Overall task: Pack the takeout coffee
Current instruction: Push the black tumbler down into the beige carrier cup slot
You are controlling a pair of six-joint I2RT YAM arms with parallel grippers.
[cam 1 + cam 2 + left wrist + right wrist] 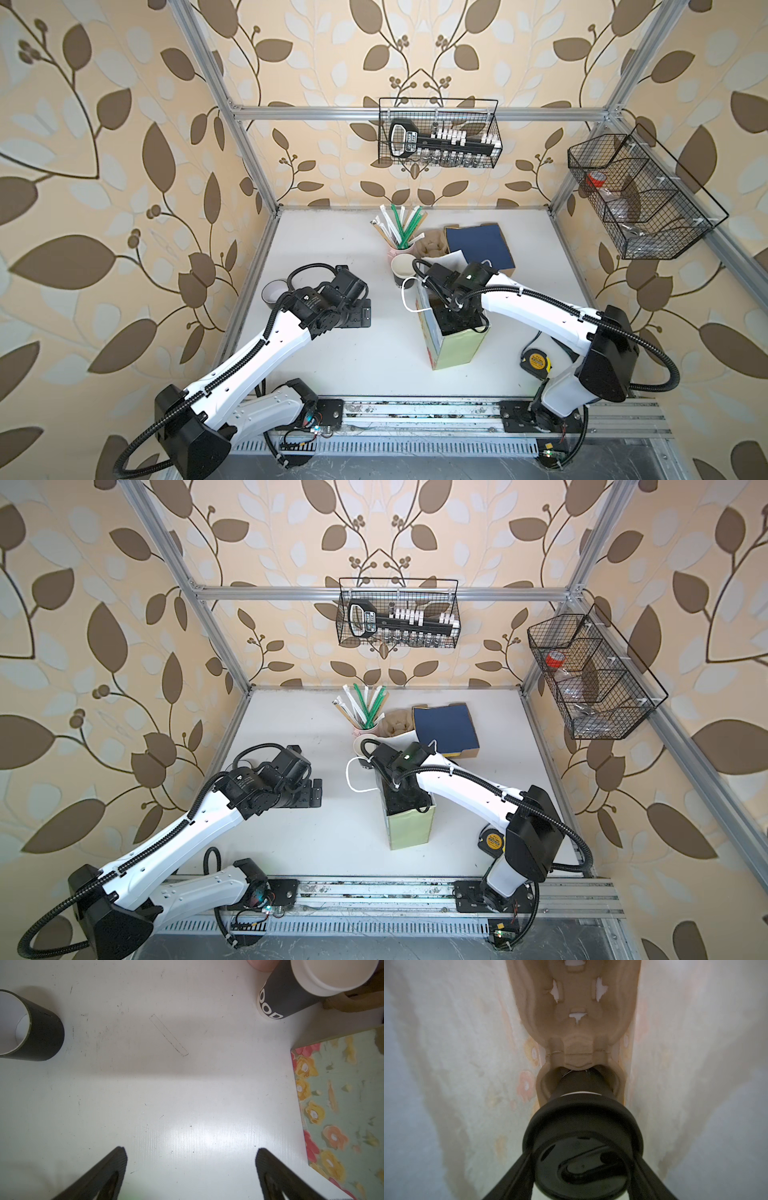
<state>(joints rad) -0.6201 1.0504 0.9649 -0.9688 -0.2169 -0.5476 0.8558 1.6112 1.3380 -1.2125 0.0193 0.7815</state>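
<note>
At the far left of the white surface point(332, 257) a plain black paper cup with a white inside point(274, 291) stands upright, partly hidden behind the left arm. Just right of it the left claw point(191, 1167) hangs over bare surface with its fingers point(112, 1174) spread wide and nothing between them.

Toward the middle, at the back, a pink cup stuffed with green and white straws point(401, 249) stands just beside an open black paper cup with white lettering on its side point(291, 995); both top views show this cup upright and without a lid. Next to them lie a stack of brown moulded-pulp cup carriers point(432, 249) and a flat dark blue box point(480, 249).

In front of these a tall pale green paper bag printed with flowers, with white cord handles point(453, 353), stands upright with its mouth open. The right arm reaches down into it. The right wrist view shows a black paper cup capped with a black plastic lid point(581, 1084) seated upright in one pocket of a brown pulp carrier point(575, 1022) lying on the bag's bottom. The right claw point(581, 1159) is clamped on this cup, a finger pressed against each side of the lid.

Further right a yellow and black tape measure point(536, 361) lies on the surface near the right arm's base.
</note>
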